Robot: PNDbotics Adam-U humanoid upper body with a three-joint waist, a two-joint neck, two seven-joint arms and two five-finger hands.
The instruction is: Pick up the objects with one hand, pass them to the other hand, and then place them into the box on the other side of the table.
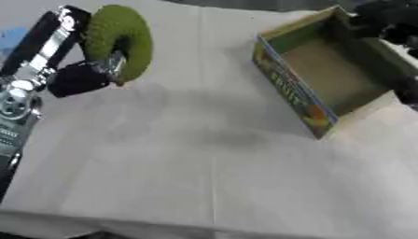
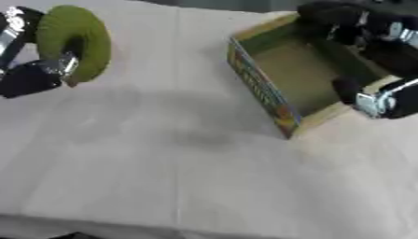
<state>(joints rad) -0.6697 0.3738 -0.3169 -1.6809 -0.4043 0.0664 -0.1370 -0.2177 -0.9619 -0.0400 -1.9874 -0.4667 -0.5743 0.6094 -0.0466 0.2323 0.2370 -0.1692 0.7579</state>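
Note:
A bumpy green fruit hangs above the table at the far left. My left hand (image 1: 78, 79) is shut on it, with one fingertip pressed on its near face and the other fingers behind it. The open cardboard box (image 1: 290, 91), with a colourful printed side, stands at the upper right, and I see nothing in it. My right hand (image 2: 384, 46) hovers over the box's far right part, fingers spread and holding nothing. It hides the box's far corner.
The pale table (image 1: 204, 177) stretches between the fruit and the box, with its near edge along the bottom. My left forearm (image 1: 16, 102) runs down the left edge. A blue patch (image 1: 10, 35) shows at the far left.

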